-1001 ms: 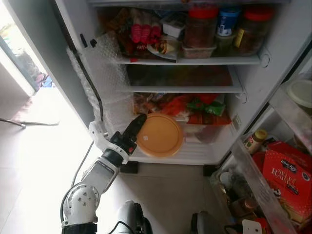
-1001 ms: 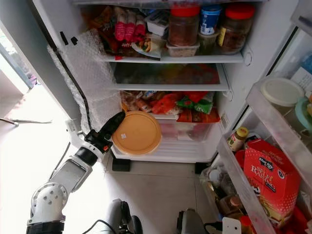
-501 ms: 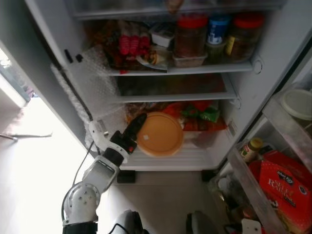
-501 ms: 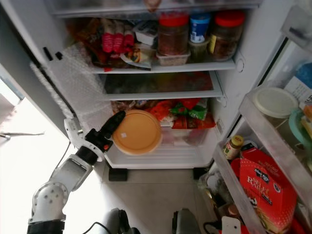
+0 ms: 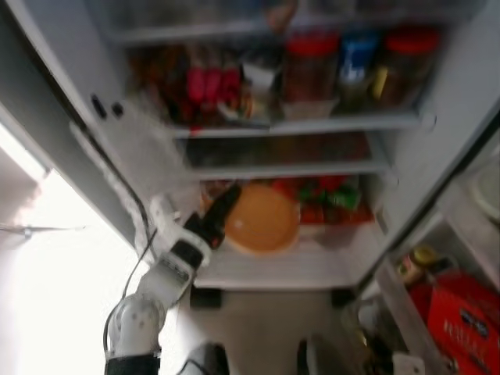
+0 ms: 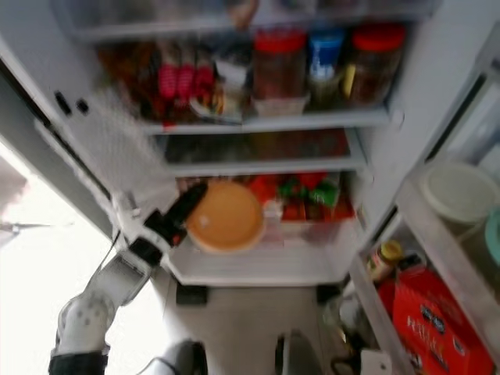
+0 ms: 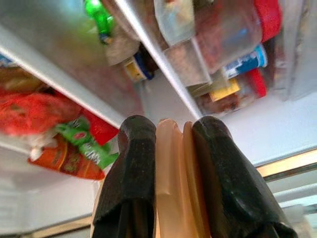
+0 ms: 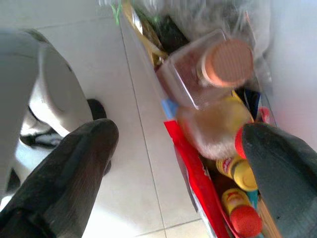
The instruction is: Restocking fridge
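Open fridge (image 5: 437,156), left pincer (image 7: 171,148) gripping orange lid (image 5: 262,219)

A pale tiled floor (image 5: 258,328) lies below the appliance, bright with daylight toward the left, where a thin metal leg (image 5: 39,229) crosses the glare. Bubble wrap (image 6: 125,148) hangs along the left inner edge, beside a black cable (image 5: 125,191) running downward. A small dark block (image 6: 191,294) sits on the tiles under the front edge, another (image 6: 327,294) to its right.
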Robot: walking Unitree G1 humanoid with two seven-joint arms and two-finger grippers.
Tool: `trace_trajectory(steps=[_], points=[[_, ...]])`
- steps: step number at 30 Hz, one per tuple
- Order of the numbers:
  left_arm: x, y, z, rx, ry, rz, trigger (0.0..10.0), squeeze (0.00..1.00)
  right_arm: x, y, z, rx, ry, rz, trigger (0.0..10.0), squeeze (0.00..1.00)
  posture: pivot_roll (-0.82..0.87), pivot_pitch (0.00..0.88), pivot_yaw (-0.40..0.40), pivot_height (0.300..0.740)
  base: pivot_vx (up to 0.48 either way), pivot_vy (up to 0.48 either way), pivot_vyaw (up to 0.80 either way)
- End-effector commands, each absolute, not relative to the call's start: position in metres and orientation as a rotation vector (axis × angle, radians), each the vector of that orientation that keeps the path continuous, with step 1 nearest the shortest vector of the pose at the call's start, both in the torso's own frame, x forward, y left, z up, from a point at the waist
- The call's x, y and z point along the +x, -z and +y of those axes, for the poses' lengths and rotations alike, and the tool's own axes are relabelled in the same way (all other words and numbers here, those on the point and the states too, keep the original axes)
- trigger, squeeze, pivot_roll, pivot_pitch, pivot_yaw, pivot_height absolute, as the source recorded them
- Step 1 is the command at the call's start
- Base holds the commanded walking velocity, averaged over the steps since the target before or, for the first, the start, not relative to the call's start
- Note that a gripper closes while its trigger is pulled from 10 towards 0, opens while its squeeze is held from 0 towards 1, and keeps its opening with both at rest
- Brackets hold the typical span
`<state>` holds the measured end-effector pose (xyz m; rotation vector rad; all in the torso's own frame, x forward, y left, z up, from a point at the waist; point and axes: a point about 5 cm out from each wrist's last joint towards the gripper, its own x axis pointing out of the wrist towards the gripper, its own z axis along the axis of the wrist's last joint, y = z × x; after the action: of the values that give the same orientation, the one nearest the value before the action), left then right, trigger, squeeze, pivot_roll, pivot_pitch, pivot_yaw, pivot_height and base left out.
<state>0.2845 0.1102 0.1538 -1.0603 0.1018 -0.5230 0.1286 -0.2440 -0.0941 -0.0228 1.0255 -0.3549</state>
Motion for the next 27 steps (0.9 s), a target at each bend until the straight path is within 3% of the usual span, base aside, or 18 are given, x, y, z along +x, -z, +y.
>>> trace_trajectory(steps=[1, 16, 27], points=[[0.284, -0.150, 0.116, -1.053, 0.497, 0.099, 10.0, 0.00, 0.126, 0.096, -0.239, -0.011, 0.350, 1.040, 10.0, 0.00, -0.01, 0.147, 0.059, 0.650, 0.289, 0.000, 0.00], [0.289, -0.148, 0.110, -1.071, 0.537, 0.136, 10.0, 0.00, 0.126, 0.097, -0.239, -0.012, 0.347, 1.041, 10.0, 0.00, -0.01, 0.151, 0.057, 0.650, 0.291, 0.000, 0.00], [0.317, -0.122, 0.114, -1.182, 0.476, 0.201, 10.0, 0.00, 0.126, 0.096, -0.239, -0.021, 0.338, 1.042, 10.0, 0.00, -0.02, 0.152, 0.047, 0.650, 0.254, 0.000, 0.00]])
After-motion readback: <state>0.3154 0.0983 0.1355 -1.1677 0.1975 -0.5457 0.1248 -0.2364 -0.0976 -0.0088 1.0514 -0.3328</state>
